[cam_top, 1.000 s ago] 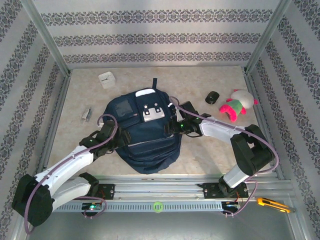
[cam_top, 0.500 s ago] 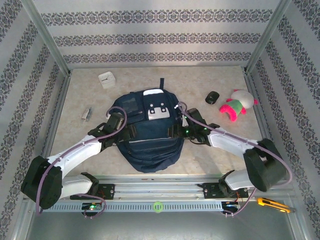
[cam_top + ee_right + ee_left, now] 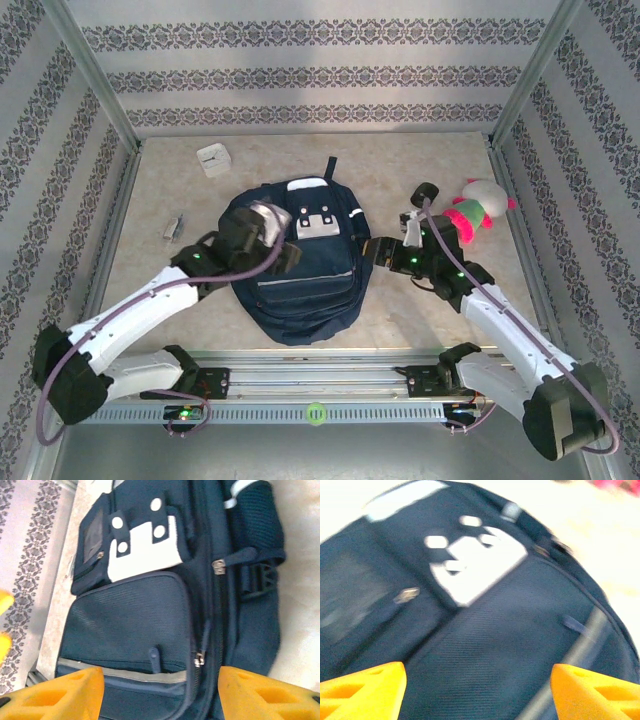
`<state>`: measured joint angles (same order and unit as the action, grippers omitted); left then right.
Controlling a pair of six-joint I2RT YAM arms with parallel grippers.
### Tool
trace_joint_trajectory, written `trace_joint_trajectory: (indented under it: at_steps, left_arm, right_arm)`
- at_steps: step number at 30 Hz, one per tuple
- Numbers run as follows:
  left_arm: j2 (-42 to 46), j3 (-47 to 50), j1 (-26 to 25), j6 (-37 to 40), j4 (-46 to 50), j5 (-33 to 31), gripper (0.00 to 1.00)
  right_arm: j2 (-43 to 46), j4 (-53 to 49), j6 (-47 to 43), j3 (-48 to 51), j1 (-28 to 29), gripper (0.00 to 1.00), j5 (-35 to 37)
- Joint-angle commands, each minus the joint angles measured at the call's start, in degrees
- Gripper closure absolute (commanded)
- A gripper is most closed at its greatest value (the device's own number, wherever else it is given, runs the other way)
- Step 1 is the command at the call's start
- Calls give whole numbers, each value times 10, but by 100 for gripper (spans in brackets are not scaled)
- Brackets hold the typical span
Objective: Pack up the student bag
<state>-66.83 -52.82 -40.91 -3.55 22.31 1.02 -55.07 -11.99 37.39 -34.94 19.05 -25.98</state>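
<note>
Lying mid-table: the student bag (image 3: 300, 290), front face up, top end toward the far wall, rounded bottom toward the near edge.
Bag fabric: navy woven cloth with a soft, domed outline; fine ribbed weave on the front pocket (image 3: 130, 615).
Patch (image 3: 142, 545): grey-white and smooth, near the bag's top, crossed by navy tabs with round pale studs.
Stripe (image 3: 125, 674): pale grey band across the lower front pocket.
Zip pull (image 3: 218, 566): small, metallic, on the seam right of the front pocket.
Right flank: dark mesh side pocket (image 3: 252, 510) toward the far end, black plastic buckle (image 3: 257, 577) nearer.
Table (image 3: 195, 320): beige, marbled, matt.
Left gripper (image 3: 477, 692): over the bag's upper left part, jaws spread wide, nothing between them but the navy cloth below. Orange wedge-shaped fingertips (image 3: 362, 692). Blurred view, so contact with the fabric impossible to tell.
Right gripper (image 3: 162, 692): just beside the bag's right edge, jaws apart, gripping nothing. Same orange wedge fingertips (image 3: 265, 692), the bag's front spread out between them farther off.
Far right: plush toy (image 3: 478, 205), fuzzy, in pink, white and green, well apart from the bag; small black rounded object (image 3: 428, 192) just left of it.
Far left: white squarish box (image 3: 213, 158) with a dial-like face.
Left of the bag: small greyish metallic item (image 3: 173, 227), too small to identify.
Walls: pale wallpaper with dark ornamental bands, metal posts at the corners.
</note>
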Motion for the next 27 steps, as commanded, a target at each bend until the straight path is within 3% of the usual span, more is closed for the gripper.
trace_joint_trajectory:
  at_steps: [1,8,15,18,22,24,27]
  left_arm:
    - [-56,-28,-66,174,26,22,23]
    - [-220,-101,-145,281,43,-23,16]
    - [-293,-115,-154,320,-11,-128,15]
    - [-279,-101,-154,317,-47,-134,42]
    - [-224,-57,-143,296,-97,-95,88]
    - [-189,-32,-135,296,-103,-53,97]
    - [-127,4,-120,295,-107,17,100]
  right_arm:
    - [14,-17,-9,12,-22,39,-31]
    - [22,-15,-22,25,-54,39,-34]
    - [23,-11,-30,29,-60,39,-39]
    - [23,-7,-40,29,-62,39,-38]
    - [22,-1,-67,25,-64,40,-31]
    - [23,13,-86,24,-64,40,-31]
    - [18,67,-133,31,-64,40,-55]
